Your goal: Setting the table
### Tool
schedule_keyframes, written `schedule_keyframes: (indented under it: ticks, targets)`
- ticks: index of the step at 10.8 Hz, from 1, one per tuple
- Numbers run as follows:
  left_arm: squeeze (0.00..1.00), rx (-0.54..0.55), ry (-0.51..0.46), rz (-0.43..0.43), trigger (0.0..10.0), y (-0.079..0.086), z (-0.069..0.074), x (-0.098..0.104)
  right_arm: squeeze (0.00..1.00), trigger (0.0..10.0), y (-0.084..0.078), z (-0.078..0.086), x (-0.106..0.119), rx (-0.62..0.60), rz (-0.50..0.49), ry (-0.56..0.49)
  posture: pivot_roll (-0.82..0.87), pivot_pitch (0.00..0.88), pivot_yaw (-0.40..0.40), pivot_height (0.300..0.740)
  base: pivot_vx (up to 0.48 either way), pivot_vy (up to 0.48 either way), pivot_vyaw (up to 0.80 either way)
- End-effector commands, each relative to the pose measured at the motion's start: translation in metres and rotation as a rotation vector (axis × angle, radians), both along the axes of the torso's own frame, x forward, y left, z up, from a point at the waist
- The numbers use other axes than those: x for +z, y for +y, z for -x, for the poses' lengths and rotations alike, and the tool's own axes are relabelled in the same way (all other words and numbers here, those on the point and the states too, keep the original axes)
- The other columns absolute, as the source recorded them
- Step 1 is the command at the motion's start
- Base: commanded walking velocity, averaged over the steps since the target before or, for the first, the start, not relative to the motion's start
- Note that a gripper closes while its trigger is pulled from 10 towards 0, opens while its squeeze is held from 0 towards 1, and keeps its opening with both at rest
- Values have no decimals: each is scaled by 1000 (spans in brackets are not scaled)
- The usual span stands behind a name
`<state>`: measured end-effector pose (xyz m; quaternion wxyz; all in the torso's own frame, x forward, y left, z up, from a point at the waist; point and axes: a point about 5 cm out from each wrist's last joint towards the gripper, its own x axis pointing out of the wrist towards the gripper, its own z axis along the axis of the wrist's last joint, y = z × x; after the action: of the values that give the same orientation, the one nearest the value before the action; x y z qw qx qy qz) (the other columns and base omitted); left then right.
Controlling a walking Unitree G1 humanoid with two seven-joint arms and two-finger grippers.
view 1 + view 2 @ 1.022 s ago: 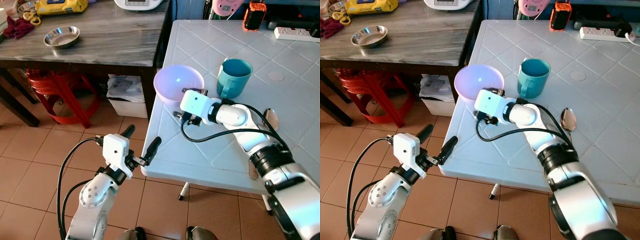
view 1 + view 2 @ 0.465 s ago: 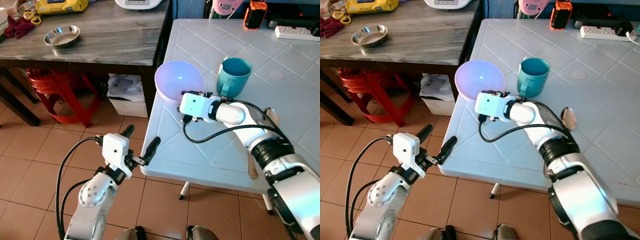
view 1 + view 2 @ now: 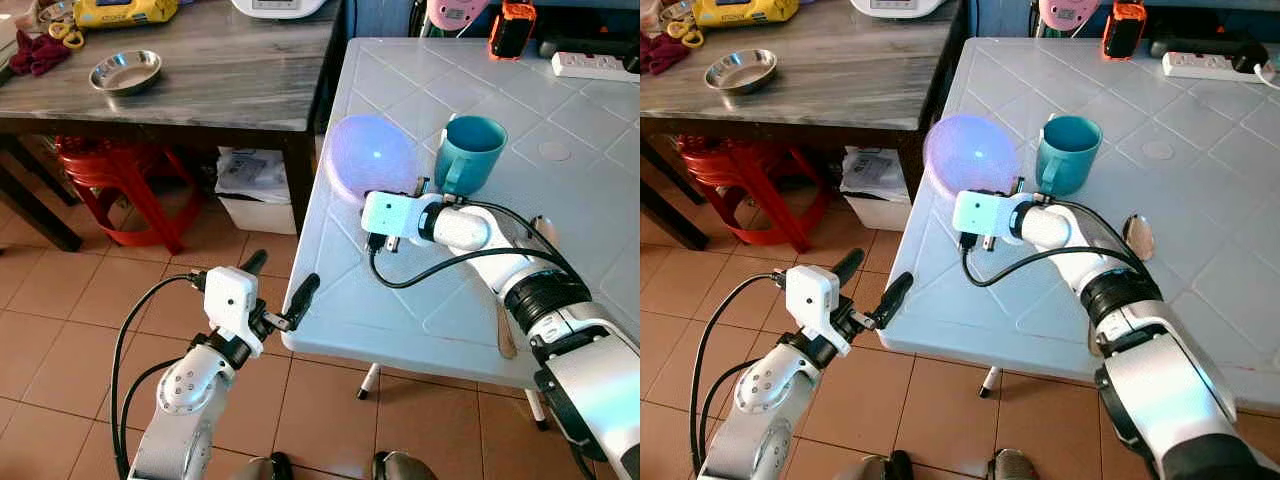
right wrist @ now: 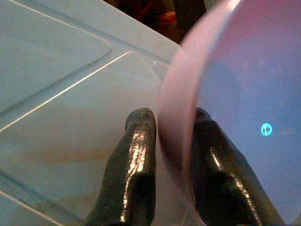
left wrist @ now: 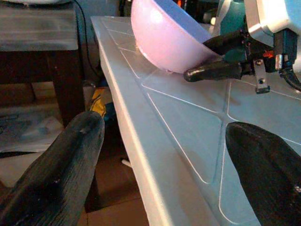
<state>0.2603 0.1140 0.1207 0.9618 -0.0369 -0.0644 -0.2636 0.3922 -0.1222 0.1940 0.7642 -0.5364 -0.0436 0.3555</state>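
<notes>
The right gripper pinches the rim of the round lilac plastic bowl, one black finger inside the wall, one outside; the bowl sits near the left edge of the pale blue plastic table, just beside the teal ceramic mug, tipped well up on its side. To do this well, I'd say, keep the pinch firm on that thin rim; roll the wrist gently so the base comes down flat; steer clear of the mug and the table edge, since a slip here sends it to the floor. The bowl's mouth points up, towards the mug side; its hollow inside faces the camera; being round, it has no real long axis. The left gripper hovers off the table's near edge, fingers spread wide, holding nothing.
</notes>
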Motion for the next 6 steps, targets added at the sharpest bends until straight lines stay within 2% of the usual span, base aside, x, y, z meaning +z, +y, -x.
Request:
schedule_keyframes:
  ticks: [1,4,6]
  targets:
    - [0,-20,-3,-18,10000,2,2,0,0,0,4,-1,8,27,13,-24,-96,190,81,740,0,0,0]
    - [0,-23,-11,-20,10000,2,0,1,0,0,4,-1,18,40,-26,-67,-100,178,85,740,0,0,0]
    - [0,-24,-9,-19,10000,1,-3,0,0,0,8,2,28,63,-109,-80,-104,169,85,740,0,0,0]
